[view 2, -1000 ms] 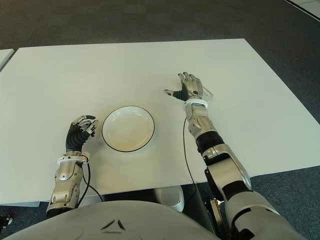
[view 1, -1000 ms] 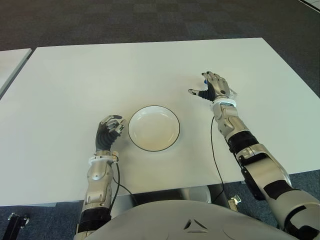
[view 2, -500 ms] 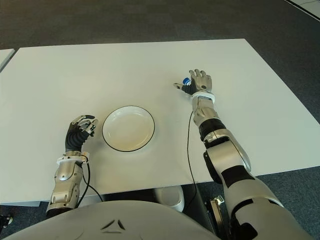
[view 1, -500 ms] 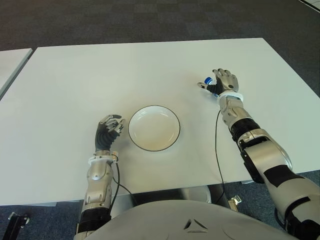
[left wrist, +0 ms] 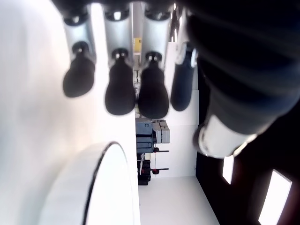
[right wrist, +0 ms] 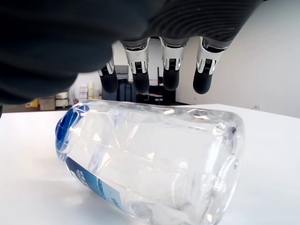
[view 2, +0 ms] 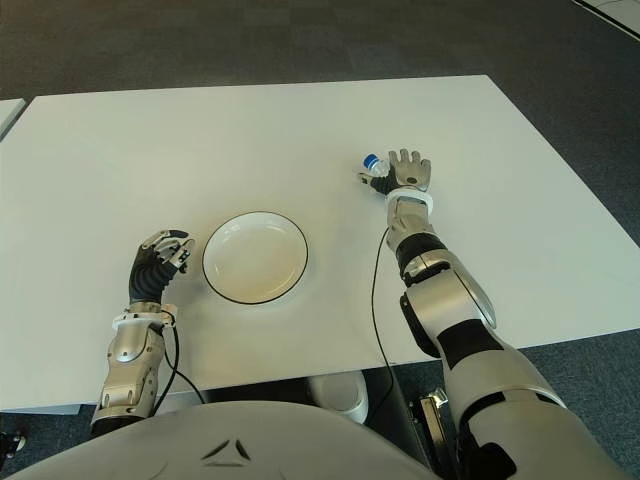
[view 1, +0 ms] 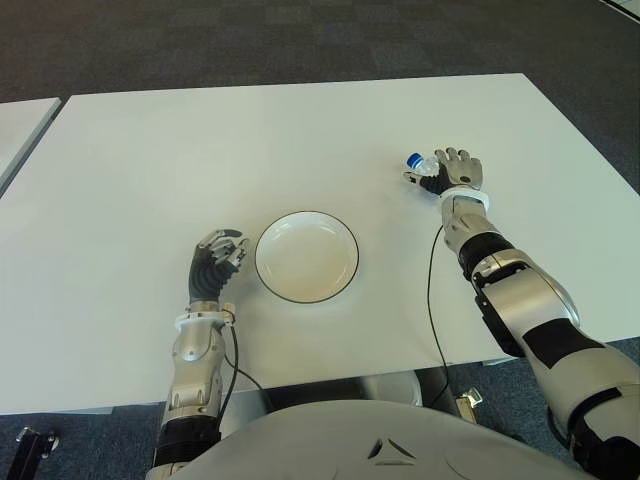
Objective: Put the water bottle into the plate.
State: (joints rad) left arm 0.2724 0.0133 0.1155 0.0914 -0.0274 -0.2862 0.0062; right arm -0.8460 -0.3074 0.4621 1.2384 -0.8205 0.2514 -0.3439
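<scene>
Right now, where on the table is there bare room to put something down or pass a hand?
The table is bare along its far edge and far left. Bare too between the plate and the lying water bottle under the open right hand. It is crowded only where the left hand shows close beside the plate's left and where the right hand is at the bottle.

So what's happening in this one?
The robot is going for a water bottle that lies on its side on the white table. Its right hand is over the bottle with fingers extended above it, not closed around it. The plate sits empty near the table's front edge, to the left of the bottle. The left hand shows just left of the plate, fingers curled and holding nothing.
</scene>
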